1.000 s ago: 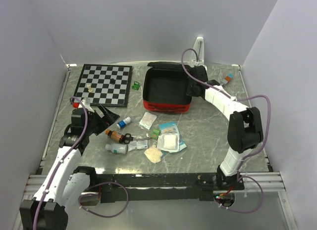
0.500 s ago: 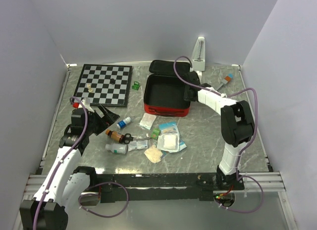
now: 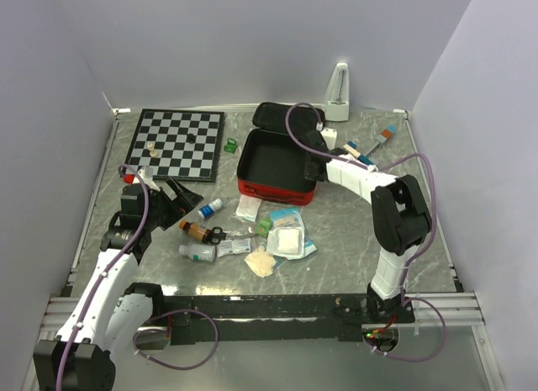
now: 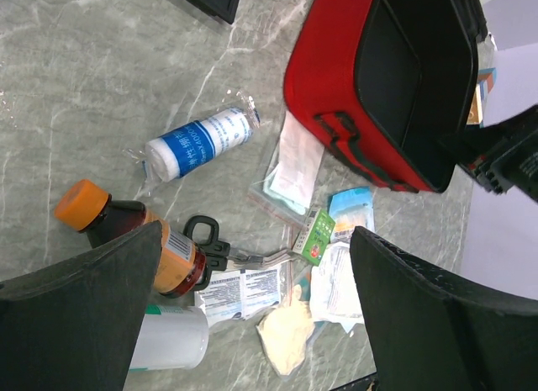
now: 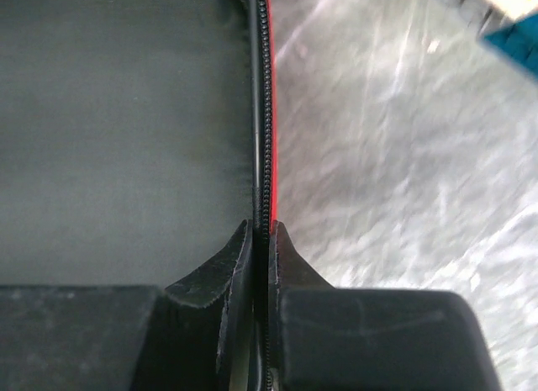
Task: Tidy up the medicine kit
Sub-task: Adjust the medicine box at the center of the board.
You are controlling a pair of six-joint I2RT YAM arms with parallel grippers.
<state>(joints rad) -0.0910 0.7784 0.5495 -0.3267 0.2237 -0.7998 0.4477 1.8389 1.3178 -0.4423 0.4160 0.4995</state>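
Note:
The medicine kit (image 3: 273, 191), a red case with black lining, lies open with its lid standing up at the back. My right gripper (image 3: 313, 166) is shut on its right rim. In the right wrist view the jaws (image 5: 261, 235) pinch the zip edge (image 5: 269, 113) between lining and red shell. My left gripper (image 3: 181, 199) is open and empty, held above the loose supplies left of the kit (image 4: 336, 80). Between its fingers (image 4: 256, 233) I see an amber bottle (image 4: 126, 231), a blue gauze roll (image 4: 197, 147), scissors (image 4: 214, 244) and a white bottle (image 4: 168, 340).
A chessboard (image 3: 178, 143) with a few pieces lies at the back left. A white metronome (image 3: 338, 92) stands behind the kit. A blue and tan block and a tool with an orange and blue handle lie to its right. Packets (image 3: 287, 240), a green box (image 3: 262, 228) and a beige packet (image 3: 261, 261) lie in front.
My right gripper moved from the kit's back right corner down along its right rim. The kit shifted a little left and nearer. The left arm has not moved.

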